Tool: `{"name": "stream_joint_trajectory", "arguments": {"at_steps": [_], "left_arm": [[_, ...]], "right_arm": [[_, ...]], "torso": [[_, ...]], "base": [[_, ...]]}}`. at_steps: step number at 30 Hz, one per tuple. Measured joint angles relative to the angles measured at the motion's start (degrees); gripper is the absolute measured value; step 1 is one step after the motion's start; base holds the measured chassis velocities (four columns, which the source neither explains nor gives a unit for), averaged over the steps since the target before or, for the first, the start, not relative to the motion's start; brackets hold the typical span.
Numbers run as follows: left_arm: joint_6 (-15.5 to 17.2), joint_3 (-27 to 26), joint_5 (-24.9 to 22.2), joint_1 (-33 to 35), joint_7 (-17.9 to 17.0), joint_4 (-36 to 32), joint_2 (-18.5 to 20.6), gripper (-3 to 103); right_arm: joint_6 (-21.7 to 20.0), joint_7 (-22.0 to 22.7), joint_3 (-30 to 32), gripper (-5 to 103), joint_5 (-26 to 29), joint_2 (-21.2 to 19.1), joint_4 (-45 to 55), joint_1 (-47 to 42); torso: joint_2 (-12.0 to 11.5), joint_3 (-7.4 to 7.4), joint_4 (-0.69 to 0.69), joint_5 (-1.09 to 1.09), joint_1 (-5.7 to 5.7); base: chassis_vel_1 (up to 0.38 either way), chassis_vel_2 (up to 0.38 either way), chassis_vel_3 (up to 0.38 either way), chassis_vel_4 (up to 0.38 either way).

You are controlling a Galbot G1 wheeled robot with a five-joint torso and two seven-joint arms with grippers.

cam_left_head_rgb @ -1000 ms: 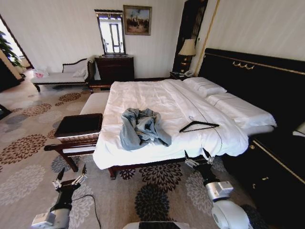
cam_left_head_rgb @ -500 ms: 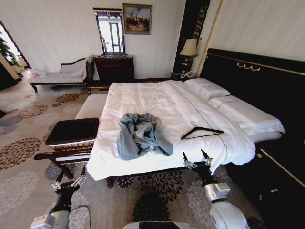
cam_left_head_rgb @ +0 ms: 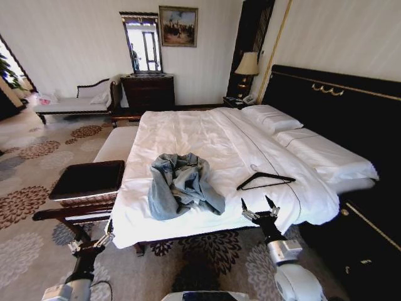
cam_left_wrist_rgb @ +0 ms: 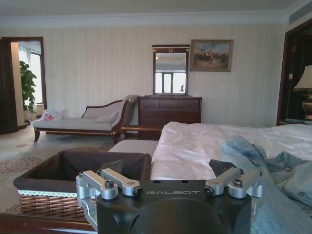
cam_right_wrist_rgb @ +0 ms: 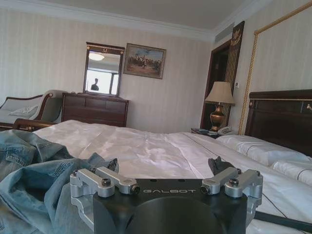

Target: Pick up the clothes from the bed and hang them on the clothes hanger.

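The clothes, a crumpled light blue denim jacket (cam_left_head_rgb: pixel 180 185), lie on the white bed (cam_left_head_rgb: pixel 188 128) near its front edge. Right of the jacket, the black clothes hanger (cam_left_head_rgb: pixel 266 180) lies flat on the sheet. My right gripper (cam_left_head_rgb: pixel 255 203) stands open at the bed's front edge, between jacket and hanger and touching neither. My left gripper (cam_left_head_rgb: pixel 91 237) hangs open and empty, low by the bed's front left corner. The right wrist view has the jacket (cam_right_wrist_rgb: pixel 34 165) beside the open gripper (cam_right_wrist_rgb: pixel 163 168) and a piece of the hanger (cam_right_wrist_rgb: pixel 282 220). The left wrist view looks past the open gripper (cam_left_wrist_rgb: pixel 168 168) at the jacket (cam_left_wrist_rgb: pixel 273 180).
A wooden bench carrying a dark-lined wicker basket (cam_left_head_rgb: pixel 88 179) stands against the bed's left side, close to my left gripper. The tall black headboard (cam_left_head_rgb: pixel 338 119) runs along the right. A chaise (cam_left_head_rgb: pixel 69 103), a dresser (cam_left_head_rgb: pixel 147 91) and a lamp (cam_left_head_rgb: pixel 247 63) stand at the far wall.
The whole picture has shifted, so the camera has moved in on the bed. My right gripper is still at the bed's front edge. Jacket and hanger lie as before.
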Motion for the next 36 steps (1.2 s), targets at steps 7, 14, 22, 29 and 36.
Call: {"name": "stream_joint_trajectory", "arguments": {"at_steps": [7, 14, 22, 29, 36], "left_arm": [[-0.25, 0.04, -0.17, 0.23, 0.02, 0.67, 0.09, 100], [-0.34, 0.02, -0.32, 0.23, 0.05, 1.00, 0.23, 100], [-0.37, 0.11, -0.33, 0.10, 0.06, 1.48, 0.28, 100], [-0.45, -0.03, -0.36, -0.06, 0.05, 1.80, 0.52, 100], [-0.47, -0.04, -0.36, -0.01, 0.05, 1.81, 0.34, 100]], "right_arm": [[0.15, 0.04, 0.28, 99, -0.18, 0.17, -0.11, -0.37], [0.18, -0.07, -0.12, 99, -0.51, 0.49, -0.26, -0.58], [0.19, -0.11, -0.35, 96, -0.47, 0.54, -0.46, -0.67], [0.20, -0.11, -1.01, 96, -0.42, 0.56, -0.76, -0.42], [0.17, -0.03, -1.56, 95, -1.30, 0.65, -0.99, -0.33]], "torso": [[0.00, 0.00, 0.00, 0.02, 0.00], [-0.01, 0.01, 0.00, 0.02, 0.02], [-0.01, 0.01, 0.00, 0.02, 0.02], [0.00, 0.00, -0.01, 0.01, 0.01], [-0.01, 0.01, 0.00, 0.01, 0.02]], "base": [[-0.116, 0.118, 0.099, -0.118], [-0.141, 0.131, 0.135, -0.121], [-0.130, 0.134, 0.138, -0.139], [-0.162, 0.097, 0.151, -0.097], [-0.220, 0.057, 0.224, -0.062]]}}
